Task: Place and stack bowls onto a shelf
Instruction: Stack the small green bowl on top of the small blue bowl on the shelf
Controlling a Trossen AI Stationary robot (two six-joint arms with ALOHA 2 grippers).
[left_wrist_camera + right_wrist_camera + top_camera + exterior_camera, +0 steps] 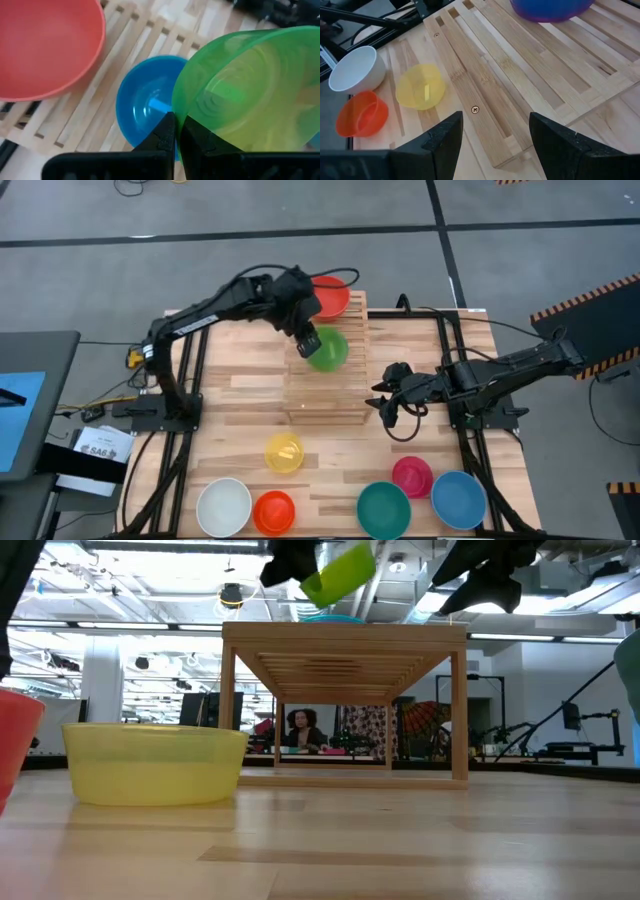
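The left wrist view shows a blue bowl (pixel 142 107) sitting on the shelf (pixel 125 37) under the green bowl (pixel 250 95); the high view hides it. The left gripper (pixel 176 131) is clenched on the green bowl's rim, holding it tilted above the shelf beside the red bowl (pixel 42 45). The right gripper (pixel 492 135) hangs released over the shelf's edge.

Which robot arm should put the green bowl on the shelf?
Probably the left. Its gripper already pinches the green bowl above the shelf, near a blue bowl. The right gripper hangs open beside the shelf.
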